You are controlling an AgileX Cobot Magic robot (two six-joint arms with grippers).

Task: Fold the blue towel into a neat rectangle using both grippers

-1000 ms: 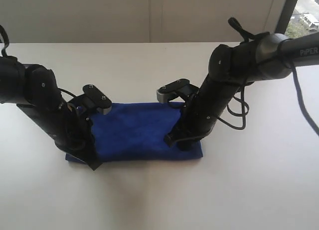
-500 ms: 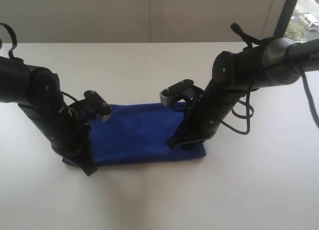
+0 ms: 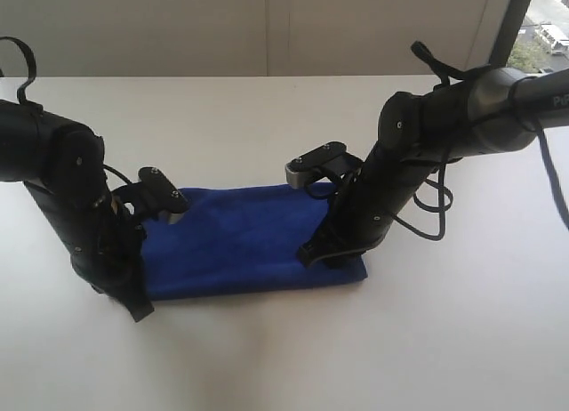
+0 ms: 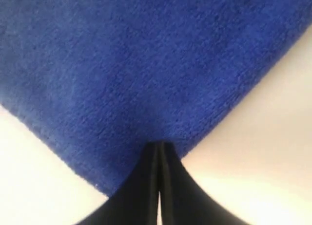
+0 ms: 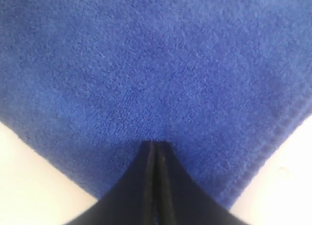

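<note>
The blue towel [image 3: 240, 237] lies flat on the white table [image 3: 284, 358] as a wide rectangle. My left gripper [image 3: 140, 310] is shut, its tips pointing down at the towel's near left corner. In the left wrist view the closed tips [image 4: 158, 146] rest on the towel [image 4: 146, 64] just inside that corner, with bare table on both sides. My right gripper [image 3: 308, 253] is also shut and presses on the towel near its near right corner. In the right wrist view its tips [image 5: 155, 143] lie on the cloth [image 5: 156, 64], close to the hemmed edge.
A pale wall runs along the table's far edge. A window [image 3: 542, 20] shows at the upper right. Black cables [image 3: 427, 197] hang from the right arm beside the towel's right end.
My left arm has slid leftward along the towel to its left corner. The right arm shifted slightly right at first, then stayed still. Both grippers remain shut.
</note>
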